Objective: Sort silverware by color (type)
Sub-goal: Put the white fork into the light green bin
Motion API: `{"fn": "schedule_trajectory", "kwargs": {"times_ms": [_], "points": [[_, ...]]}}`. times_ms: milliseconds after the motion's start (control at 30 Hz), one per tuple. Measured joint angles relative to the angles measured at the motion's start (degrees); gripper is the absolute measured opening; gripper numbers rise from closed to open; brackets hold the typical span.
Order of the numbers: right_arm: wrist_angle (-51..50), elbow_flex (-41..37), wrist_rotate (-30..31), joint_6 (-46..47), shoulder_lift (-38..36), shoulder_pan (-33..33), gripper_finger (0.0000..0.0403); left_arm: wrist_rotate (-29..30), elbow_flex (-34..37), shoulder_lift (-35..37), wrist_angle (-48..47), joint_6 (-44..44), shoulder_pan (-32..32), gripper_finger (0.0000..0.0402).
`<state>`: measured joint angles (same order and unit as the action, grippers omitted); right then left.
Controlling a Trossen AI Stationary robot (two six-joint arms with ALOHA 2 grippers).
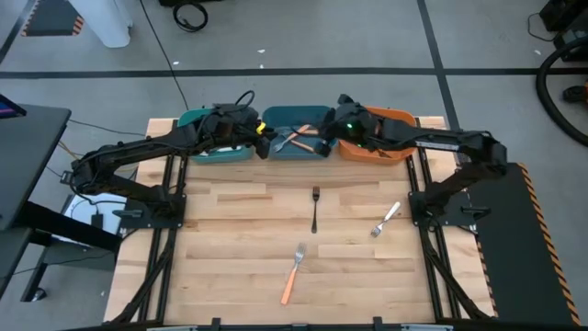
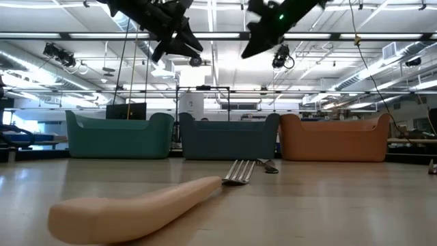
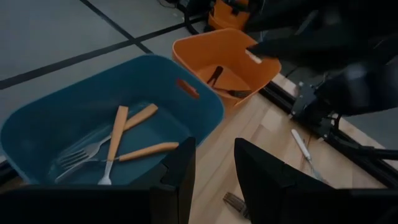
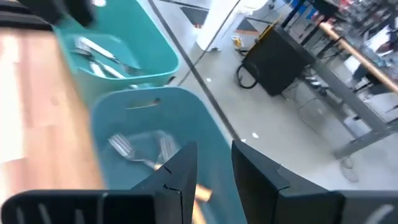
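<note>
Over blue bin point(image 1: 296, 140), right pincer point(image 1: 317, 138) parted (empty).

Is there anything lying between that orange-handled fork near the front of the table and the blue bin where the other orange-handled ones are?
Yes, another fork. The orange-handled fork lies on bare wood; the all-black fork lies roughly between it and the blue plastic bin, flat on the wooden table, so easily lifted over.

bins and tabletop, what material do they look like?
Blue bin, teal bin, orange bin: likely moulded plastic, matte; thin uniform walls, rounded corners, a slot handle on the blue one. Table: wood, butcher-block style with visible planks and grain, slight sheen.
</note>
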<state>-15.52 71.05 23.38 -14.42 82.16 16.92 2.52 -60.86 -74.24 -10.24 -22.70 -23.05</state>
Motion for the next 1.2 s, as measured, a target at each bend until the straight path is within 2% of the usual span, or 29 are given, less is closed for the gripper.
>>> {"fn": "schedule_trajectory", "kwargs": {"times_ms": [233, 467, 567, 667, 800, 867, 967, 1200], "points": [[-22.2, 0.07, -0.38, 18.56, -8.32, -3.44, 0.011, 0.0, -0.02, -0.02, -3.11, 0.64, 0.0, 0.0119], [-46.82, 0.07, -16.14, 47.58, -11.38, -5.27, 0.011, 0.02, -0.02, -0.02, -3.17, 6.22, 0.02, 0.0119], [-55.9, 0.07, -23.71, 50.5, -10.87, -7.12, 0.011, 0.02, -0.02, -0.02, -3.15, 9.45, 0.02, 0.0119], [-62.95, 0.01, -27.35, 49.82, -10.02, -9.86, 0.011, 0.0, -0.02, -0.02, -3.09, 11.67, 0.02, 0.0119], [-65.08, -2.32, -30.55, 47.95, -9.83, -13.76, 0.011, 0.02, -0.02, -0.02, -2.78, 14.09, 0.02, 0.0119], [-64.85, -4.24, -34.72, 52.05, -9.83, -15.09, 0.011, 0.02, -0.02, -0.02, -2.37, 14.4, 0.02, 0.0119], [-63.71, -7.76, -36.69, 64.3, -9.53, -16.51, 0.011, 0.02, -0.02, -0.02, -2.3, 14.39, 0.02, 0.0119], [-63.15, -14.99, -32.24, 96.32, -9.39, -20.3, 0.011, 0.02, -0.02, -0.02, -2.06, 14.47, 0.02, 0.0119]]}}
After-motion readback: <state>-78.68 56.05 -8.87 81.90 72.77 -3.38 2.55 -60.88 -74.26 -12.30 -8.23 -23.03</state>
